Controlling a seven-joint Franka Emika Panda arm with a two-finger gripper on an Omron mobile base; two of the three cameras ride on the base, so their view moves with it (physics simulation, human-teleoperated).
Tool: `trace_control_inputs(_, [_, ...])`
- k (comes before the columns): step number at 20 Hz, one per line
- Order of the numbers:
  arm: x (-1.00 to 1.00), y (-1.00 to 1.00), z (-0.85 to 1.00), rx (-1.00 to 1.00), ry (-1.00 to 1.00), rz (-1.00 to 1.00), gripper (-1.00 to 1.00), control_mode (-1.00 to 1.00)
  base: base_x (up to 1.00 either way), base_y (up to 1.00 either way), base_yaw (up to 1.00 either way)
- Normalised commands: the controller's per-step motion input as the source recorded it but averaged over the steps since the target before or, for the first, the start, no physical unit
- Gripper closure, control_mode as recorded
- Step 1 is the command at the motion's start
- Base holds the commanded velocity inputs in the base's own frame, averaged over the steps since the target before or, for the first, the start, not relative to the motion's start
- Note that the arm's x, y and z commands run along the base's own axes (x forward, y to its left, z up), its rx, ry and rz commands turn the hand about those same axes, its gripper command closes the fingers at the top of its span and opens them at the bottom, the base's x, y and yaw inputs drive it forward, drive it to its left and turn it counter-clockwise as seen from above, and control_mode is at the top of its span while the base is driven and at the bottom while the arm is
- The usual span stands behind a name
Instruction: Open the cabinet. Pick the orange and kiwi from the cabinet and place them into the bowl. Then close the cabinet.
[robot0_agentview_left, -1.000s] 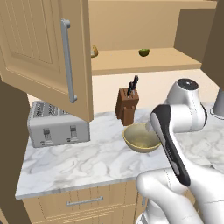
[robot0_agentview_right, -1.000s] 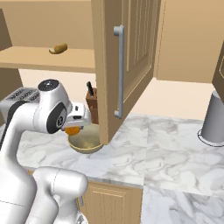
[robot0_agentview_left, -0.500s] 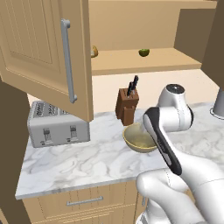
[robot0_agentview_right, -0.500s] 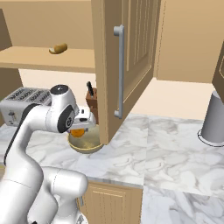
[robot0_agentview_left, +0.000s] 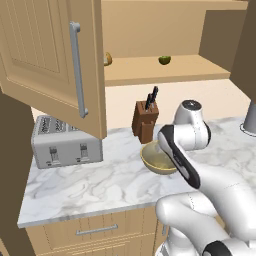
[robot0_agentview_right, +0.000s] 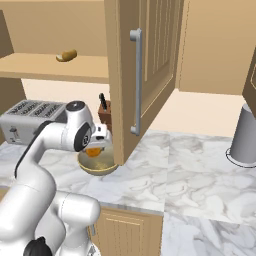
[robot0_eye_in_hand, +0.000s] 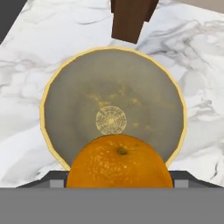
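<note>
The cabinet stands open, its left door (robot0_agentview_left: 50, 65) swung wide; in the right base view the door (robot0_agentview_right: 150, 65) hangs just to the right of the bowl. My gripper (robot0_agentview_right: 96, 148) is shut on the orange (robot0_eye_in_hand: 117, 162), holding it just above the near rim of the bowl (robot0_eye_in_hand: 43, 109). From the right base view the orange (robot0_agentview_right: 93, 151) shows under the hand, over the bowl (robot0_agentview_right: 97, 166). The tan bowl (robot0_agentview_left: 158, 160) sits on the marble counter by the knife block. On the cabinet shelf lies the kiwi (robot0_agentview_left: 164, 60), dark green.
A tan-brown roundish item (robot0_agentview_left: 107, 59) lies on the shelf's left part. The knife block (robot0_agentview_left: 145, 120) stands right behind the bowl, a toaster (robot0_agentview_left: 65, 142) is to its left, and a grey canister (robot0_agentview_right: 245, 140) stands at the counter's right end.
The arm has carried the orange a little sideways and forward, from beside the bowl's edge to over it. The grip has stayed the same.
</note>
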Motion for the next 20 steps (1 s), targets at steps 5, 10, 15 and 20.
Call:
trace_control_inputs(5, [0.15, 0.04, -0.27, -0.01, 0.04, 0.00, 1.00, -1.00, 0.00, 0.00, 0.00])
trace_control_inputs(10, [0.19, 0.03, -0.19, 0.00, 0.06, 0.00, 1.00, -1.00, 0.00, 0.00, 0.00])
trace_control_inputs(15, [0.23, 0.00, -0.27, 0.00, 0.04, 0.00, 1.00, -1.00, 0.00, 0.00, 0.00])
trace_control_inputs(20, [0.19, 0.00, -0.23, 0.00, 0.05, 0.00, 1.00, -1.00, 0.00, 0.00, 0.00])
